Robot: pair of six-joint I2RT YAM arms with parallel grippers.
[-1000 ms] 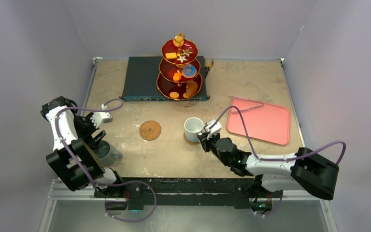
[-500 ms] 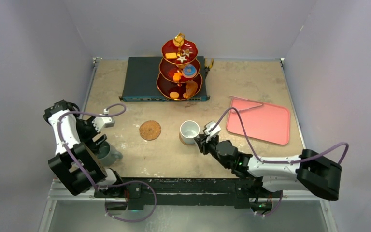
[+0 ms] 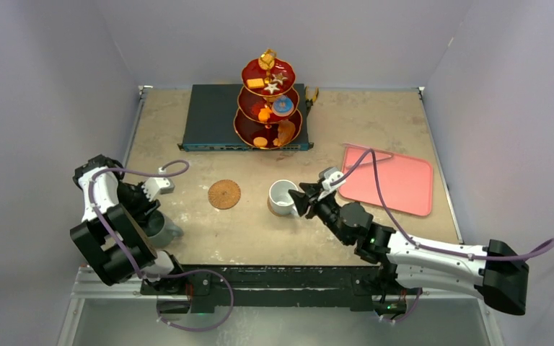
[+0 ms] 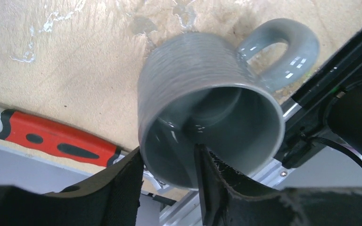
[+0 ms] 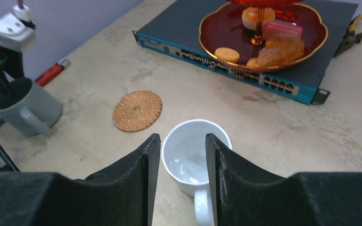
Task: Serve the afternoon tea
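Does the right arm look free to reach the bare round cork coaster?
Probably not directly: the white mug sits below and beyond the right gripper's fingers, with the cork coaster beyond it, left. Otherwise the way looks open.

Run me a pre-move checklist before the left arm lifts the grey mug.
1. Left gripper straddles the rim of the grey mug, one finger inside: ok.
2. Clamped firmly: cannot tell.
3. Grey mug upright on the table: ok.
4. Cork coaster bare, ready to receive it: ok.
5. Right gripper and white mug clear of that coaster: ok.
6. Red-handled tool near the mug, not touching: ok.
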